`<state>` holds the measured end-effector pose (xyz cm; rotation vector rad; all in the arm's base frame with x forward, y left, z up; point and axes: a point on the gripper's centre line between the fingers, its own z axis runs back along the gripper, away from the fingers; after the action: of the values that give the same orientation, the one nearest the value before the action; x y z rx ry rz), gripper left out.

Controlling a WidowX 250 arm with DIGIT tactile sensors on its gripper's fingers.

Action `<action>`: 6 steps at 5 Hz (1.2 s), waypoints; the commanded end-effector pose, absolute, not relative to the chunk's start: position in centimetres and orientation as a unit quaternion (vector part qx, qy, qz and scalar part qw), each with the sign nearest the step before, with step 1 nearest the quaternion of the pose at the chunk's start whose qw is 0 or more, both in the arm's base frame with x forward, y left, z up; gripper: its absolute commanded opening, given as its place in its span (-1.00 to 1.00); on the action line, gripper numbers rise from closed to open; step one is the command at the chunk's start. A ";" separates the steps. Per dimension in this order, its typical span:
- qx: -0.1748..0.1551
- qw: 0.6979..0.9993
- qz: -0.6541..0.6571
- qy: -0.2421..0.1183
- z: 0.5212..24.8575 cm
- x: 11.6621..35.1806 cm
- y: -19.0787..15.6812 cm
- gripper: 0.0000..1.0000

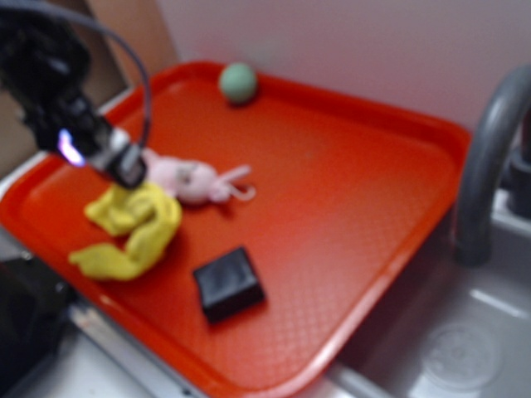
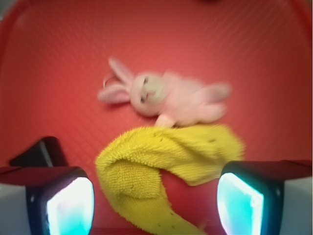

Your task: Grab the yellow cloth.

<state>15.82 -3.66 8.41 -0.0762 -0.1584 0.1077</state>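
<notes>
The black robot gripper (image 2: 155,196) hangs with its jaws spread wide on either side of the crumpled bright yellow fabric cloth (image 2: 161,169), which lies on the red plastic tray (image 2: 254,54). The pink plush bunny (image 2: 168,98) touches the cloth's far edge, so closing too far forward could catch the bunny as well.

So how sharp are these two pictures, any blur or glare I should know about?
Exterior view: soft all over, the arm most smeared, though the yellow cloth and red tray read clearly. Wrist view: mildly blurred, pink bunny fuzzy-edged; the tool fingers' pads glow bright cyan-white.
</notes>
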 end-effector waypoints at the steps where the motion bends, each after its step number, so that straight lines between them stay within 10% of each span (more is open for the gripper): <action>1: -0.056 0.997 0.027 -0.047 3.9 17.0 -5.5 1.00; 2: -0.056 0.996 0.028 -0.061 4.1 16.6 -4.7 1.00; 3: -0.064 0.995 0.028 -0.070 3.9 16.2 -3.0 -1.00; 6: -0.026 0.993 0.053 -0.105 7.4 14.7 4.9 -1.00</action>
<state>14.51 4.07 6.86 -0.0689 -0.1917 0.0833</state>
